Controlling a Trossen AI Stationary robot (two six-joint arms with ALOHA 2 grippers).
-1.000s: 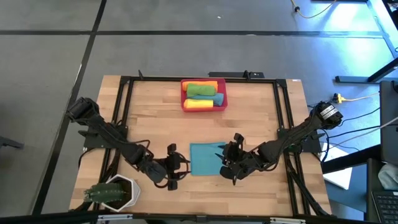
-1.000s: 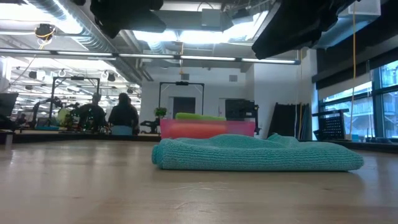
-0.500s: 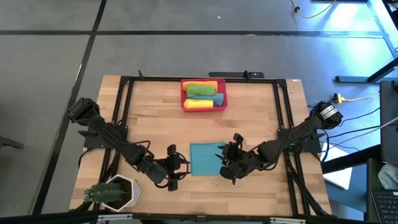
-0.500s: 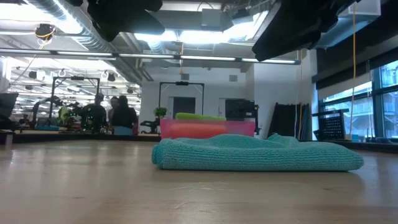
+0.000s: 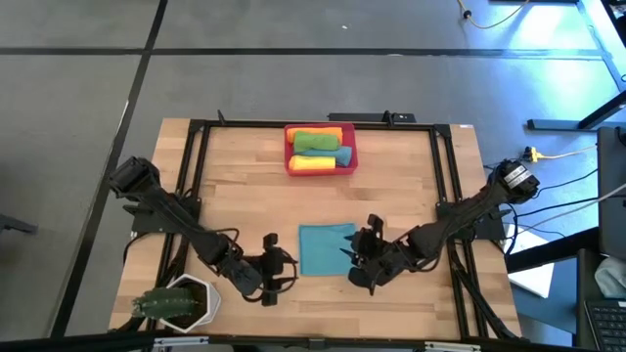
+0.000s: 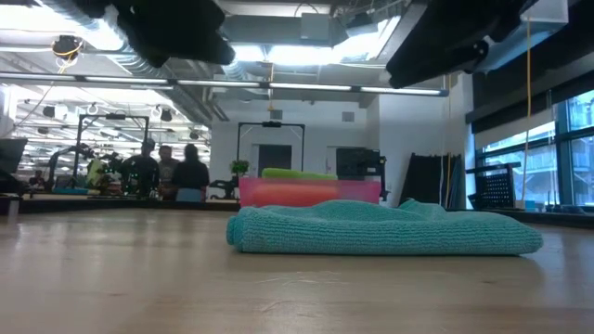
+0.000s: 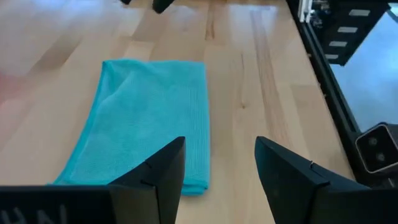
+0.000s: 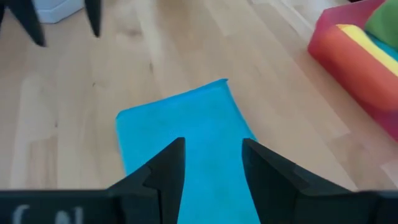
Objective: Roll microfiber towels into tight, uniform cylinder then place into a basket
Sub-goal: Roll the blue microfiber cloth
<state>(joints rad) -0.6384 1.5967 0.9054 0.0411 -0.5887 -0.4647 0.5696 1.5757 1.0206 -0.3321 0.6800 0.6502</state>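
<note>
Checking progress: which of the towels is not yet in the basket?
The teal-blue towel, lying flat and folded on the table between the two arms. The yellow, orange and green ones sit rolled inside the red-pink basket.

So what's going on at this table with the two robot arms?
Both arms hover just above a wooden table with a folded teal towel lying flat between them. The left gripper and the right gripper are both open and hold nothing. At the far edge, a red-pink basket already holds rolled yellow, orange and green towels.
</note>
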